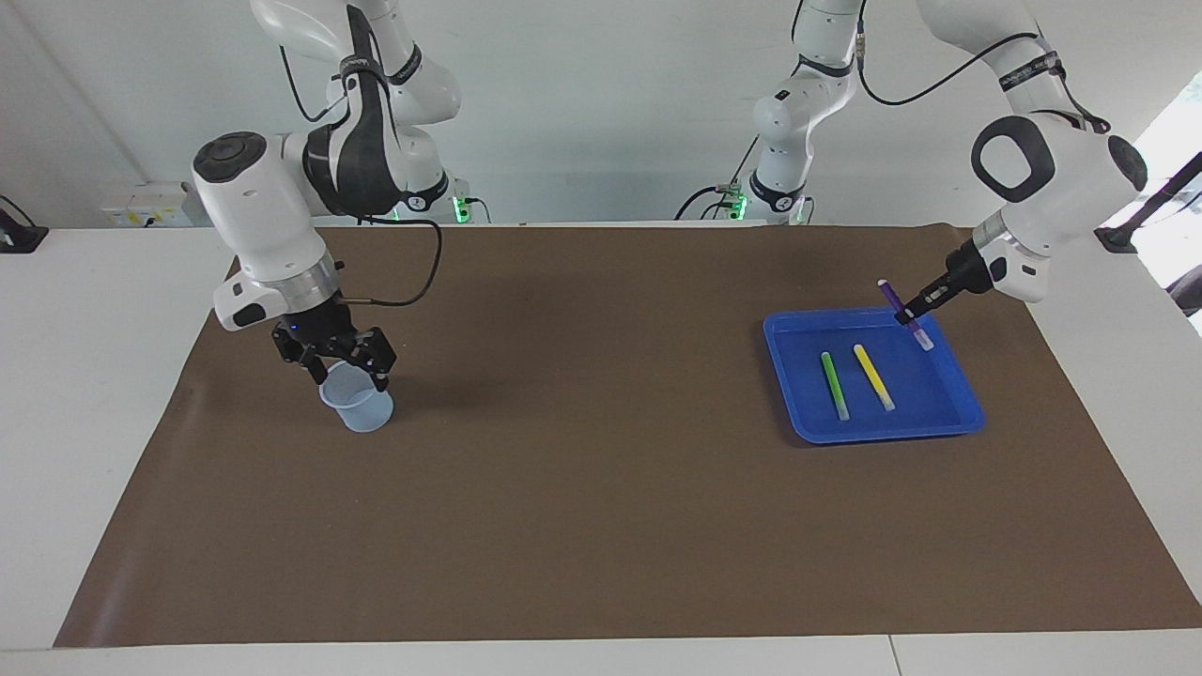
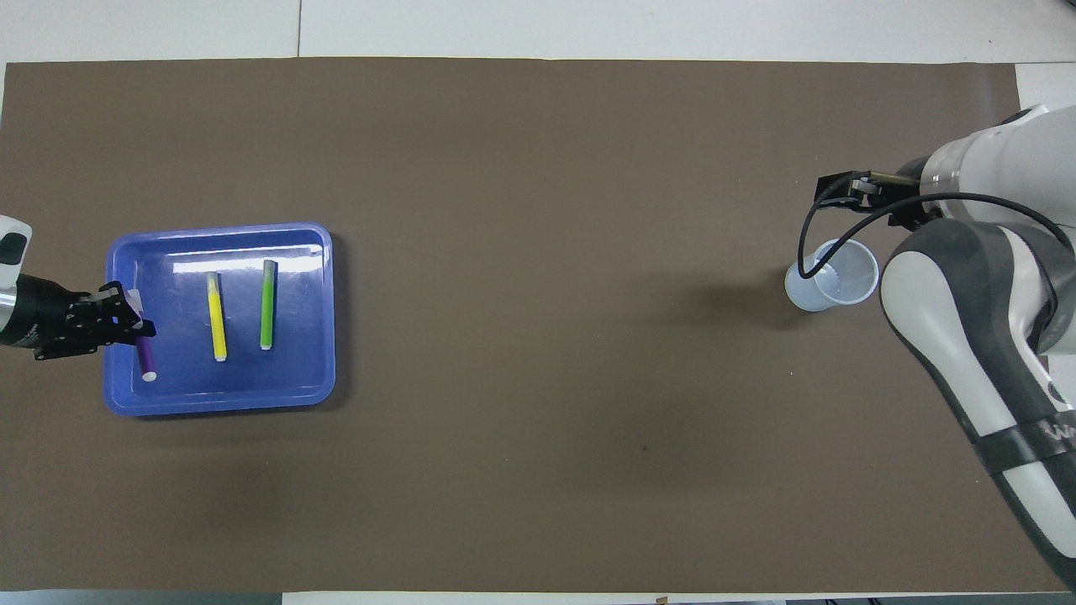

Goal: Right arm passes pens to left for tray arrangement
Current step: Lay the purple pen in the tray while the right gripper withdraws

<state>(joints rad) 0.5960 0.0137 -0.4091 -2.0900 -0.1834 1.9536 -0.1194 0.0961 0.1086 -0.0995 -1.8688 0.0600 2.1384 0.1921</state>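
- overhead view: the right gripper (image 2: pixel 866 195) sticks out beside its own wrist, black fingers visible
- the left arm (image 2: pixel 10 294) runs off the picture's edge
- the purple pen (image 2: pixel 147 360)'s upper part sits under the left gripper (image 2: pixel 128 318)

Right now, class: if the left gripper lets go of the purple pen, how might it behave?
The purple pen, shut in the left gripper, looks stiff and light. It is slim and round, so it may roll, though the tray rim should stop it.

Bright even light, soft shadows on the brown mat (image 1: pixel 582 488), white glare inside the tray (image 2: pixel 324 277), sharp focus
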